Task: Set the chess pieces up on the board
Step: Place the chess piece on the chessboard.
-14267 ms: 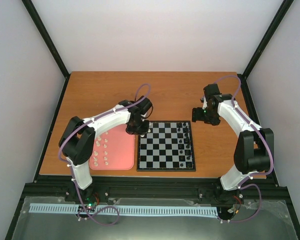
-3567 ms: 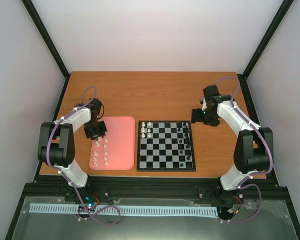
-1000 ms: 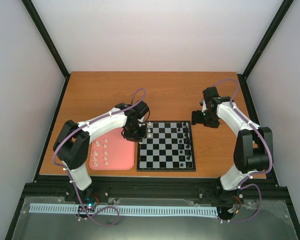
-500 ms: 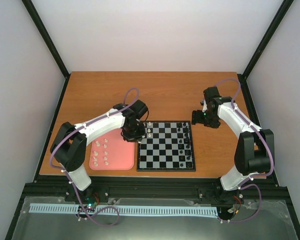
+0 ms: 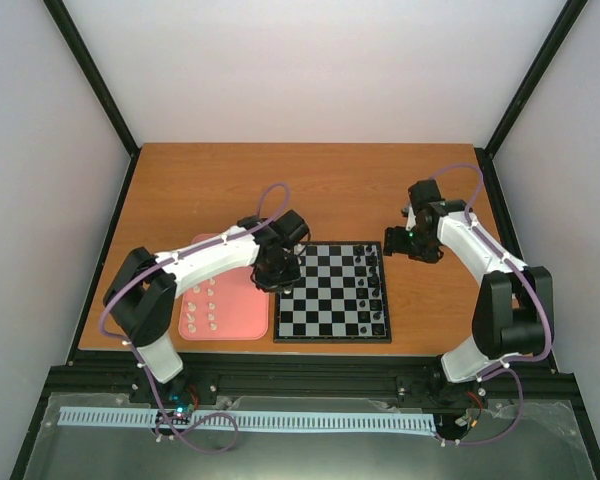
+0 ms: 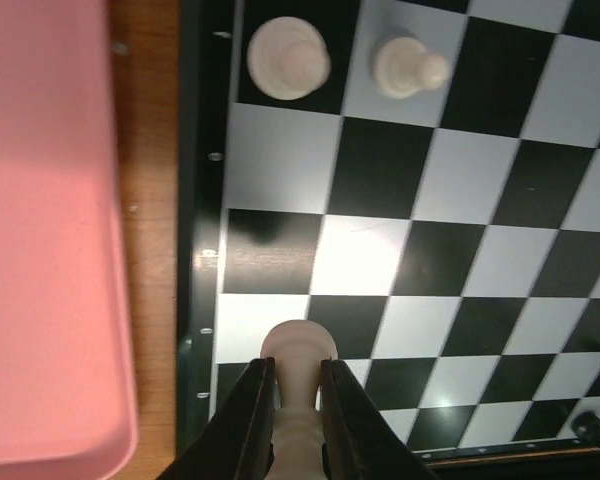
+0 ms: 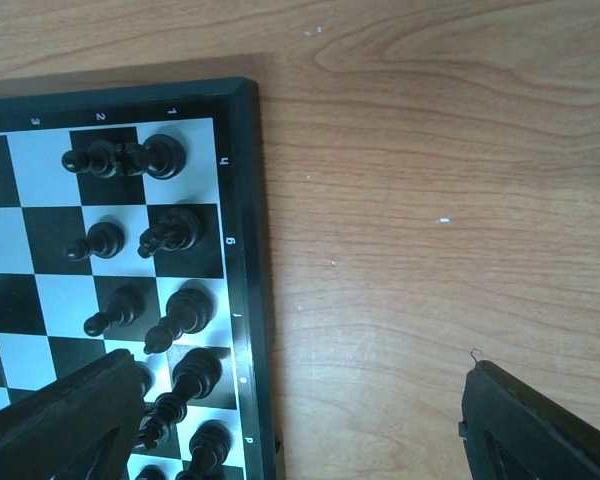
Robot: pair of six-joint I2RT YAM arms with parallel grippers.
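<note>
The board (image 5: 330, 340) lies at the table's middle, and its left part fills the left wrist view (image 6: 480, 200). My left gripper (image 5: 278, 272) is over the board's left edge, shut on a cream chess piece (image 6: 298, 358) held upright above the squares (image 6: 298, 405). Two other cream pieces (image 6: 288, 58) (image 6: 410, 68) stand side by side on the board's far-left squares. Several cream pieces (image 5: 205, 305) stand on the pink tray (image 5: 245, 300). My right gripper (image 5: 405, 243) is open and empty above the bare table beside the board's far-right corner (image 7: 300, 430).
Black pieces (image 5: 373, 288) line the board's right two columns and also show in the right wrist view (image 7: 170, 230). The pink tray's edge (image 6: 50, 250) runs just left of the board. Bare wood (image 7: 430, 200) lies right of the board.
My left gripper took a cream piece from the tray and carried it right, to the board's left edge. My right gripper shifted slightly toward the board's corner.
</note>
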